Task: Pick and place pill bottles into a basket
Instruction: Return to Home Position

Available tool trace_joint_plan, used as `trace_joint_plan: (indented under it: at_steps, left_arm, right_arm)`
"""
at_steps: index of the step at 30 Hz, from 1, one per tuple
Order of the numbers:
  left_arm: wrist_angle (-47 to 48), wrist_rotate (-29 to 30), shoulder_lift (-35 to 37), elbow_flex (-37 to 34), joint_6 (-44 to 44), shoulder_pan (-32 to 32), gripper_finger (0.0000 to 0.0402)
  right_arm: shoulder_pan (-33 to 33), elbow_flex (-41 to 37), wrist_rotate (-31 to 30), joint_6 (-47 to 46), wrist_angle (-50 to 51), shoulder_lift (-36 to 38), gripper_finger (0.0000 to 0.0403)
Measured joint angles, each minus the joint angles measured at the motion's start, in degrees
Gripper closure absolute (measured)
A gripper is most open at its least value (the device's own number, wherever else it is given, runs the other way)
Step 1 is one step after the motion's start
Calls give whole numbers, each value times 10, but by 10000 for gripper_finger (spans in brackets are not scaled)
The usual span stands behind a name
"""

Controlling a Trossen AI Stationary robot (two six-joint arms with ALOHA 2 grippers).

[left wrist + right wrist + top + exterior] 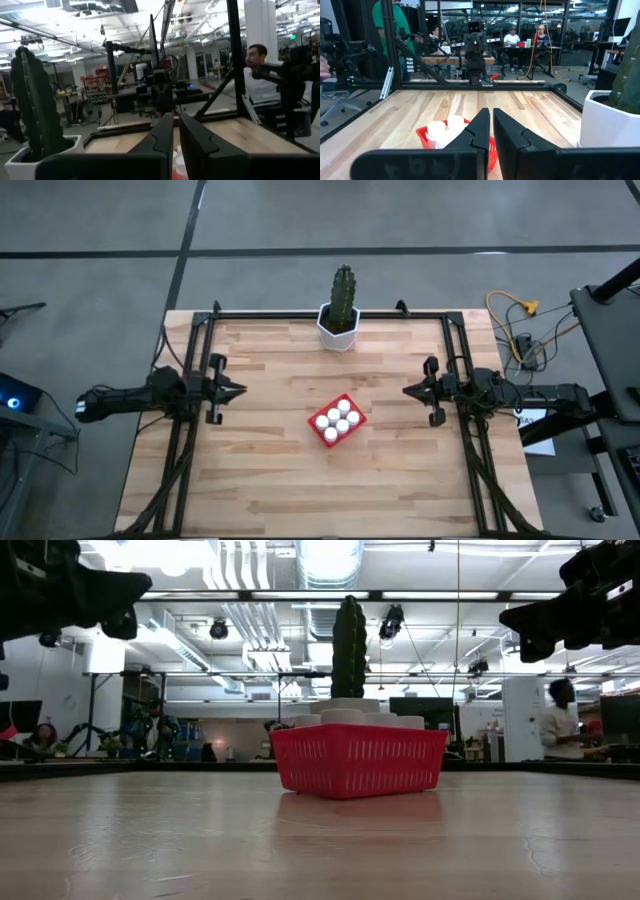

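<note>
The red basket [337, 420] stands on the table's middle, with several white pill bottles [334, 421] upright inside it; their caps rise above its rim in the low view [355, 720]. My left gripper [240, 390] hovers shut and empty at the table's left, pointing right. My right gripper [408, 391] hovers shut and empty at the table's right, pointing left. The basket also shows in the right wrist view [427, 136].
A white faceted pot with a green cactus [341, 310] stands at the table's far edge, behind the basket. A black frame [300, 315] borders the table's far, left and right sides. People stand and sit in the room beyond the table [558, 730].
</note>
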State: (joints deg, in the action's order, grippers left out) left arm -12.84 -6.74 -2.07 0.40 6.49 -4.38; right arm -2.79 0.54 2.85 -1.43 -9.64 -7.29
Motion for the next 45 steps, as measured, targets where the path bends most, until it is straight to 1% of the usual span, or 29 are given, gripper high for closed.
trace_joint_plan:
  at_steps: [11, 45]
  left_arm:
    - [2, 0, -13, 0, 2, 0, 388]
    - [1, 1, -13, -1, 1, 0, 388]
  right_arm:
    - [0, 0, 0, 1, 0, 0, 390]
    - [0, 0, 0, 0, 0, 0, 390]
